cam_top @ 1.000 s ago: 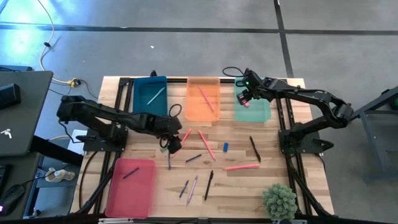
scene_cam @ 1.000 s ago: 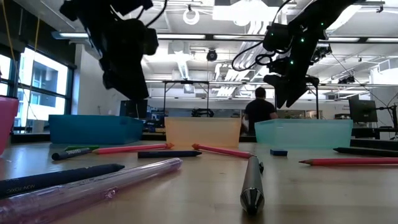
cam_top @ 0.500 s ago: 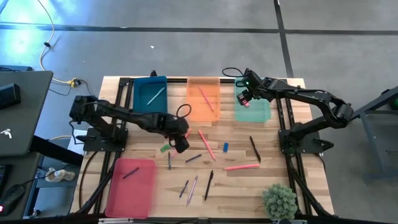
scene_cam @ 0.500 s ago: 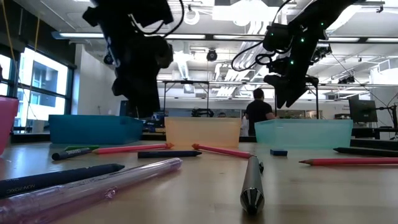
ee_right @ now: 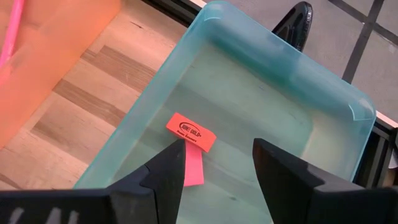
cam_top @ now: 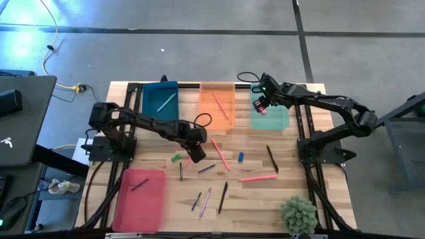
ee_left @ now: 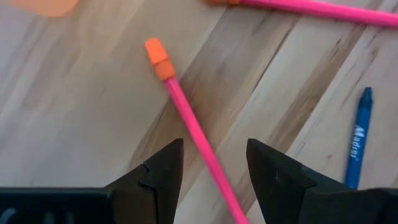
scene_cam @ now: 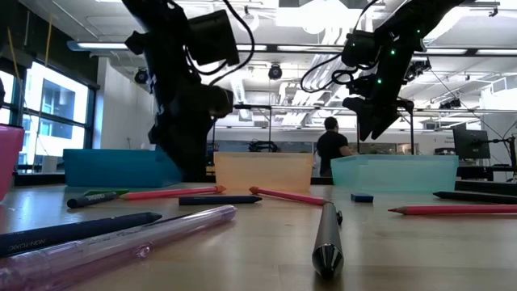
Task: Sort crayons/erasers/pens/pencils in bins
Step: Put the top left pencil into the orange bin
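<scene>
A pink pencil (ee_left: 186, 118) with an orange eraser end (ee_left: 157, 51) lies flat on the wooden table near its middle. My left gripper (ee_left: 213, 149) hangs open just above it, one finger on either side, touching nothing; the high view shows that gripper (cam_top: 194, 154) below the orange bin (cam_top: 217, 105). My right gripper (ee_right: 214, 155) waits open above the mint-green bin (ee_right: 267, 118), where a red eraser (ee_right: 191, 132) and a pink eraser (ee_right: 194, 169) lie on the floor. The teal bin (cam_top: 160, 101) and pink-red bin (cam_top: 139, 199) stand on the left.
Loose on the table lie a green eraser (cam_top: 176, 158), a blue eraser (cam_top: 241, 157), a blue crayon (ee_left: 359, 140), two more pink pencils (cam_top: 221, 154) (cam_top: 257, 178), a black pen (cam_top: 272, 159) and several pens near the front (cam_top: 206, 199). A small plant (cam_top: 298, 214) stands at the front right.
My left gripper has gone toward the table's right edge and down, from above the grey pen to just over the pink pencil, tipping more steeply downward. The right arm has kept still.
</scene>
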You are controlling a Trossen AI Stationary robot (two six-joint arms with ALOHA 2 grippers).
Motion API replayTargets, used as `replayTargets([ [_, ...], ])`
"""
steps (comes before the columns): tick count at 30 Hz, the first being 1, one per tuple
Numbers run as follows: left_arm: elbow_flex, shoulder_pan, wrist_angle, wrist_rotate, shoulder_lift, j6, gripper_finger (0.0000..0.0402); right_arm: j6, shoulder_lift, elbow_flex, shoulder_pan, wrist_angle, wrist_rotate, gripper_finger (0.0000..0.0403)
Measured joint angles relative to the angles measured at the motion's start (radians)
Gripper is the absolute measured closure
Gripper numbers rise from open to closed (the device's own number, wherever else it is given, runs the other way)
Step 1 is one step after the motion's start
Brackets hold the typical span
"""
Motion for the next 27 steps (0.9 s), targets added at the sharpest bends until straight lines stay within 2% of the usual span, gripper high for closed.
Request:
replayTargets([
  [21,0.008,0.004,-0.019,-0.055,0.104,0.014,0.0243,0.001,0.000,0.000,0.000,0.000,-0.003,0.0222],
  [27,0.006,0.003,-0.026,-0.065,0.105,0.023,0.0281,0.001,0.000,0.000,0.000,0.000,-0.003,0.0222],
])
